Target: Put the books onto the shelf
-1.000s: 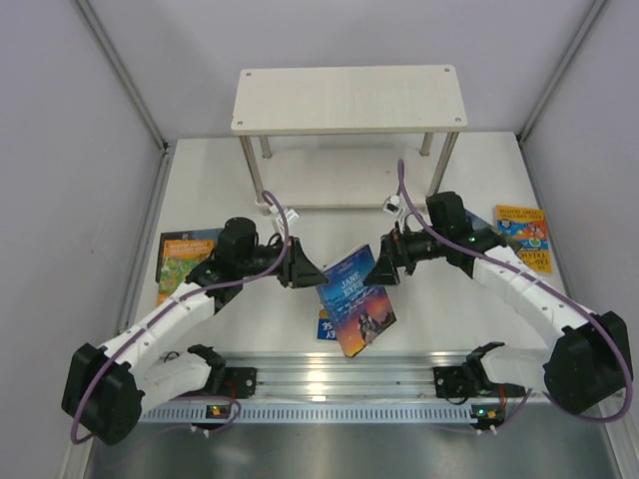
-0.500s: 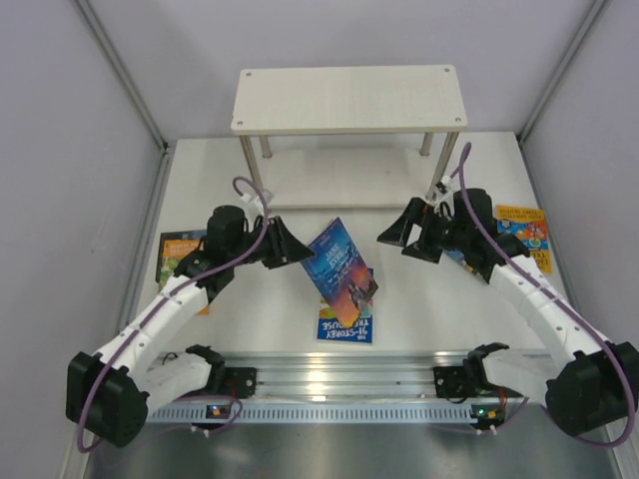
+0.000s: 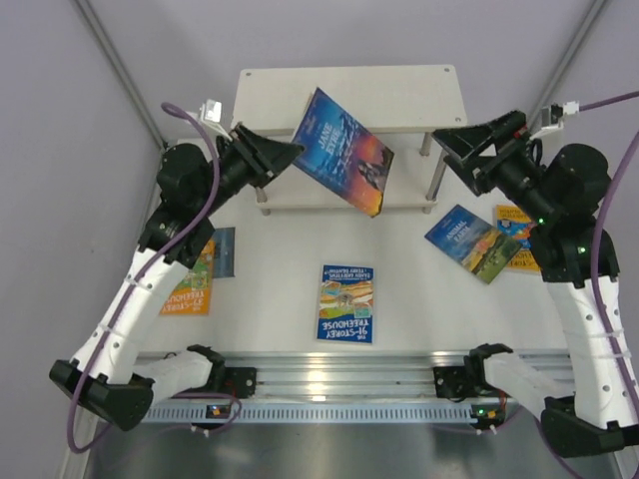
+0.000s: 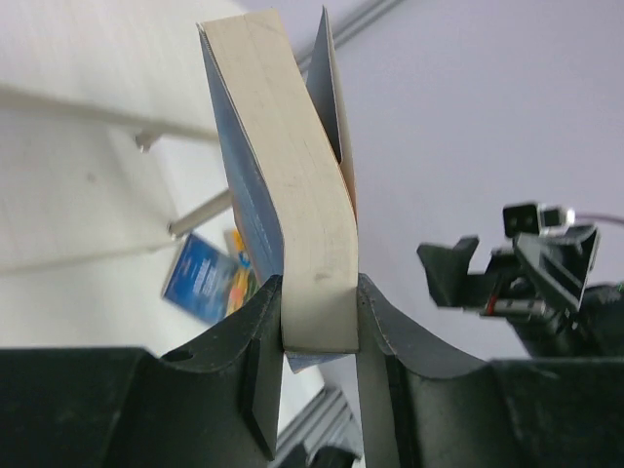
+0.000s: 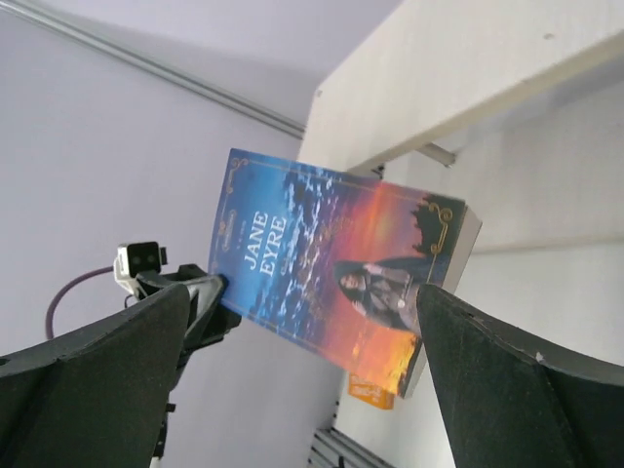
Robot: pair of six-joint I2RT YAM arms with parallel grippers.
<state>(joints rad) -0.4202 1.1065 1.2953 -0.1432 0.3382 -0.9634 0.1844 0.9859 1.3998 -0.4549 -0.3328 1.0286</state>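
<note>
Clamped on the Jane Eyre book (image 3: 342, 152), the left gripper (image 3: 293, 152) has lifted it from mid-table to the top centre of the frame, over the front edge of the shelf (image 3: 419, 100), while the right gripper (image 3: 457, 158), wide and empty, has withdrawn to the upper right, so shelving looks imminent.

L gripper (image 3: 288, 152) up high, clamped, R gripper (image 3: 459, 158) high, jaws wide

Shelf (image 3: 349, 100) stands at twelve o'clock on the table (image 3: 270, 249), a raised book (image 3: 342, 152) in front of it. A middle book (image 3: 346, 303) lies at centre, an overlapping pair (image 3: 472, 242) at three o'clock, a second pair (image 3: 190, 284) at nine.
</note>
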